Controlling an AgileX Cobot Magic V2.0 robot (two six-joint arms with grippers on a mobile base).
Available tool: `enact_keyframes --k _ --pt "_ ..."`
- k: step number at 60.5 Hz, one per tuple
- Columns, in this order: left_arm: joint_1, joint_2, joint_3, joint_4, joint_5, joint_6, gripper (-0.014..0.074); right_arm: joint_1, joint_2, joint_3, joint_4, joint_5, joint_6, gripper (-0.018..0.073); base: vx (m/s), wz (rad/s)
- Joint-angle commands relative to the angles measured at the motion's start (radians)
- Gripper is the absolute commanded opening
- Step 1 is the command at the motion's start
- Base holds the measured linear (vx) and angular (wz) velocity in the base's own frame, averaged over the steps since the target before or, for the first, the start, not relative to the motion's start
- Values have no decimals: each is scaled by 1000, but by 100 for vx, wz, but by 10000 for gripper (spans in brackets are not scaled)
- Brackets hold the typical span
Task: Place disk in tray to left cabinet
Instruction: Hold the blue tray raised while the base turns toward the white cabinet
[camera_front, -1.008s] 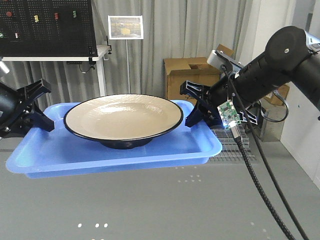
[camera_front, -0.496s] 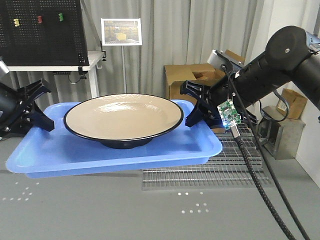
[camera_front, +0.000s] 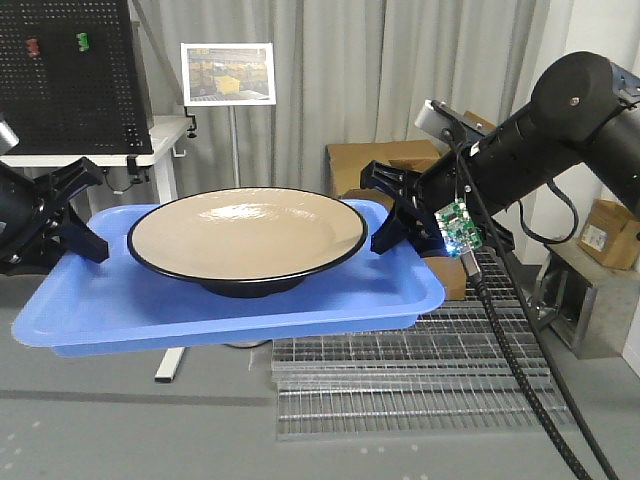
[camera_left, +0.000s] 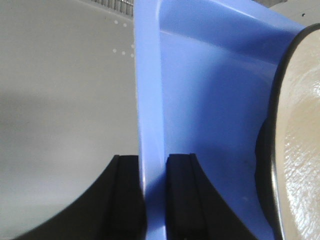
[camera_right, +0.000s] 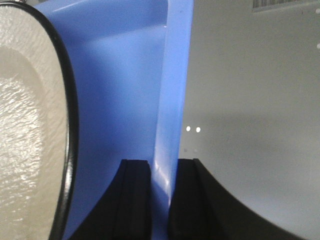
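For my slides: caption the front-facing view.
Left end effector and right end effector each clamp a rim of the blue tray, carrying the tan plate.

Your front-facing view looks forward from between the arms, slightly above the shallow rectangular bright blue plastic tray (camera_front: 120, 310), taking in its whole width and the round tan black-rimmed plate (camera_front: 245, 235). Your wrist views sit just behind the left gripper (camera_left: 154, 165) and the right gripper (camera_right: 159, 167), very close, each looking down along one end rim. All three share those rims and the plate's edge.
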Motion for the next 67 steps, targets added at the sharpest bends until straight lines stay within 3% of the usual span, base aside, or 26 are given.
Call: enact_keyframes --k 1,67 --pt "-28 -59 -35 -176 -56 -12 -2 27 -68 -35 150 -13 -10 -1 48 -1" --pt "-28 -59 -35 -178 -56 -12 -2 27 -68 -35 149 -13 -10 -1 40 -4"
